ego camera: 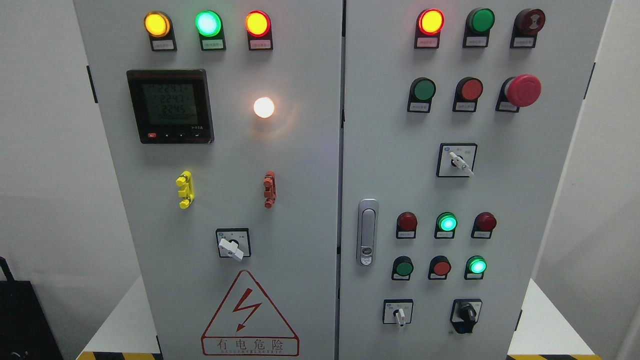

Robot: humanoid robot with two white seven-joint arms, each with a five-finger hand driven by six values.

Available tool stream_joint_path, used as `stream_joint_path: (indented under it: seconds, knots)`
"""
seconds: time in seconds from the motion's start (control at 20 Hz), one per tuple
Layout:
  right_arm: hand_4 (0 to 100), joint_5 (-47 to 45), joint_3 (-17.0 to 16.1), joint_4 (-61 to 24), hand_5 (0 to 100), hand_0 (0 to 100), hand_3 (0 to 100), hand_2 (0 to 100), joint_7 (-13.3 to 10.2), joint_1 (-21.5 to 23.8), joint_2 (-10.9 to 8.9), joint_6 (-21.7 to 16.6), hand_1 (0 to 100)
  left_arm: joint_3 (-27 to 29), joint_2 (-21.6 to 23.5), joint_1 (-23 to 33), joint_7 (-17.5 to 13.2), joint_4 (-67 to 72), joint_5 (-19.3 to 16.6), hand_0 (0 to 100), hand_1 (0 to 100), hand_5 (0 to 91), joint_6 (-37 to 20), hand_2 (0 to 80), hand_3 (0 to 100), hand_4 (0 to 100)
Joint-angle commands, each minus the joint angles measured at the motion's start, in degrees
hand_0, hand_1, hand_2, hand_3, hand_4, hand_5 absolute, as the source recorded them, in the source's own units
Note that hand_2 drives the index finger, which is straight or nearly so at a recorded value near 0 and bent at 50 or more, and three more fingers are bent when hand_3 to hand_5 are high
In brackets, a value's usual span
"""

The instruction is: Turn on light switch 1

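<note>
Looking for the robot's hands first, I find neither one in my head view, so I cannot tell how their fingers are set. What fills the view is a grey cabinet (300, 210) with two doors. On the left door I see a yellow switch (185, 189) and, to its right at the same height, a red switch (269, 189); I cannot tell which one counts as switch 1. Above the red switch a white lamp (263, 107) glows, with a black meter (170, 106) to its left. Along the top of that door sit yellow, green and red lights, all lit. Below the switches is a white knob (232, 247) and a warning triangle (249, 310). The right door carries a silver handle (367, 231) and a big red stop button (523, 90).
</note>
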Motion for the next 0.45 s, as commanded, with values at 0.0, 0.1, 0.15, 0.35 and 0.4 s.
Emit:
stream_joint_path:
  seconds: [0.0,0.1,0.15,0.35,0.4]
  knots:
    - [0,0.00,0.02,0.00,0,0,0,0,0.05,0.00,-0.07,0.01,0,-1.37,-0.48,-0.60,0.35,6.56,-1.40,24,0,0.0,-0.05,0.0,0,5]
    - [0,0.00,0.02,0.00,0,0,0,0,0.05,0.00,0.02,0.01,0,-1.37,-0.57,-1.04,0.26,6.56,-1.40,24,0,0.0,0.04,0.0,0,4]
    - [0,0.00,0.02,0.00,0,0,0,0,0.05,0.00,0.02,0.01,0,-1.37,-0.57,-1.13,0.26,6.56,-1.40,24,0,0.0,0.04,0.0,0,4]
    - [0,0.00,0.02,0.00,0,0,0,0,0.05,0.00,-0.07,0.01,0,-1.37,-0.92,-2.01,0.17,6.56,-1.40,25,0,0.0,0.04,0.0,0,3]
    - [0,0.00,0.02,0.00,0,0,0,0,0.05,0.00,0.02,0.01,0,-1.37,-1.01,-2.27,0.17,6.56,-1.40,25,0,0.0,0.04,0.0,0,3]
